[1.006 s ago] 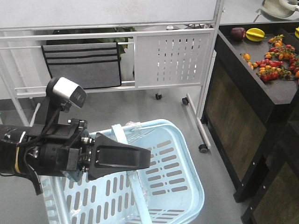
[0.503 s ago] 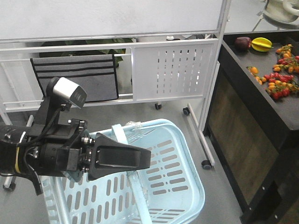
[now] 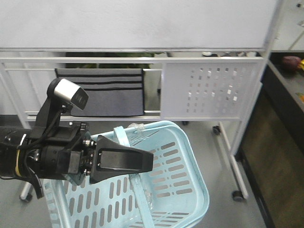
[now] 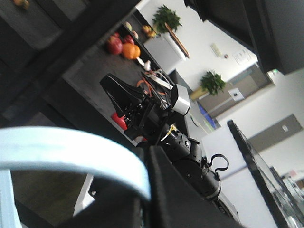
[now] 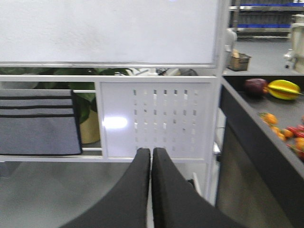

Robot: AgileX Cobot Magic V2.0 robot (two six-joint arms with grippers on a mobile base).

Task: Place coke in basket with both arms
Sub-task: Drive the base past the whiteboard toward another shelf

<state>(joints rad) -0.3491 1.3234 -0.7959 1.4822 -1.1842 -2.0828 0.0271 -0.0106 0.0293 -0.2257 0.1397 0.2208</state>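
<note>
Gripping the thin handle point(image 3: 121, 136) of the basket point(image 3: 183, 192), the left gripper point(image 3: 151, 161) has its fingers point(image 3: 123, 161) clenched on it. Basket sits just in front of the white rack point(image 3: 209, 92), lower than its perforated panel. Right gripper point(image 5: 151, 153) points at the same rack, fingers pressed together with nothing between them.

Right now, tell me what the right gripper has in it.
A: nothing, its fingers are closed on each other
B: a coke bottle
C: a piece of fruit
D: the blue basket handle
A: in the right wrist view the right gripper has its two black fingers pressed together with nothing between them, and only the white perforated panel shows behind.
</note>
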